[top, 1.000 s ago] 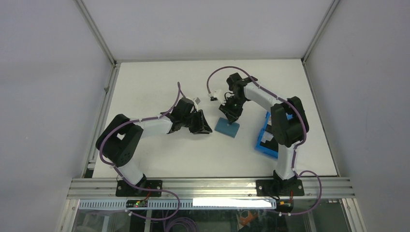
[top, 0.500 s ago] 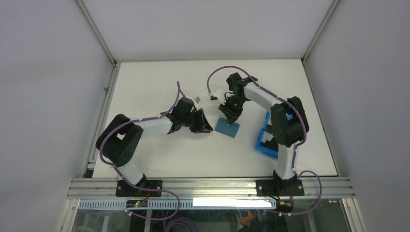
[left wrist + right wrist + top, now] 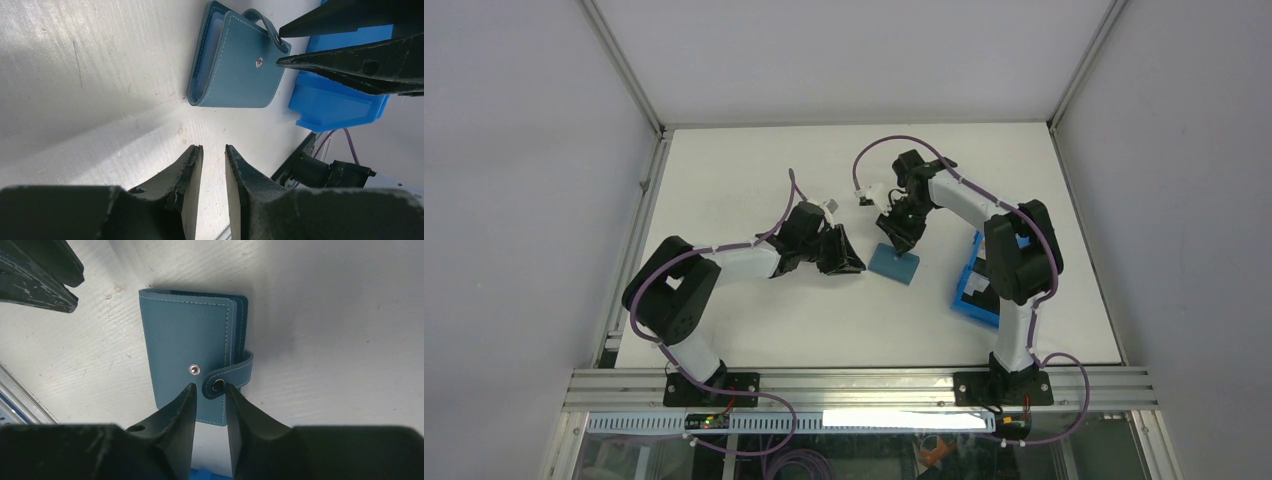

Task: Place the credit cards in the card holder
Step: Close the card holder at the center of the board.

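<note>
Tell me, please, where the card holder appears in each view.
Top external: card holder mid-table, just under right gripper.
Left wrist: card holder upper centre.
Right wrist: card holder centre.
Shared landmark: right gripper, tips at the card holder.

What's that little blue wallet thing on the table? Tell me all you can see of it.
The wallet is teal and leather-like, with pale stitching. It is folded closed and lies flat on the white table. Its strap wraps round one edge but is unsnapped, its dark button beside the silver stud. The right pincer has a tip on either side of the strap's end; I can't tell if they touch.
</note>
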`<action>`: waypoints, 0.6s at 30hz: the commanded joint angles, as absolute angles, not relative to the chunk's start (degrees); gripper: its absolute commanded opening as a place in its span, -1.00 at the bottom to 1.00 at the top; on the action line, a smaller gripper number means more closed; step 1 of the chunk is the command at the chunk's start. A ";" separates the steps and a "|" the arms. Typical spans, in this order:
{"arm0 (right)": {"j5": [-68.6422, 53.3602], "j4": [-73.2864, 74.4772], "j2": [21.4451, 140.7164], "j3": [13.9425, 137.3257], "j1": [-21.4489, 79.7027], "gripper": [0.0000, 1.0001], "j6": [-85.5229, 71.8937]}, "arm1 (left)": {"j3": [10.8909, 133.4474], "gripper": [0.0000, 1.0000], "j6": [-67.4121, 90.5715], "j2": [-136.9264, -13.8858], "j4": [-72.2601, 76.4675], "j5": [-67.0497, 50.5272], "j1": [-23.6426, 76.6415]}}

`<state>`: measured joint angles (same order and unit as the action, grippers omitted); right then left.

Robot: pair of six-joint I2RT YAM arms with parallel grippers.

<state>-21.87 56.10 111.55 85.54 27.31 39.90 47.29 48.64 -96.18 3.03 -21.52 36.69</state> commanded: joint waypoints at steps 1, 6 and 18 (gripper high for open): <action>-21.97 54.11 107.18 87.33 27.52 -0.37 38.78 | 46.68 -0.50 49.28 -95.01 6.85 -22.59 36.60; -21.23 53.37 107.18 87.34 27.52 -0.38 38.11 | 46.58 -0.50 49.65 -95.18 7.38 -22.87 36.65; -21.27 53.75 108.53 87.53 27.52 -0.72 37.97 | 46.32 -0.51 50.41 -95.62 8.54 -23.24 36.65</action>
<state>-21.41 55.07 110.61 85.54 27.31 38.46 46.74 49.87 -96.20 4.84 -21.67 36.69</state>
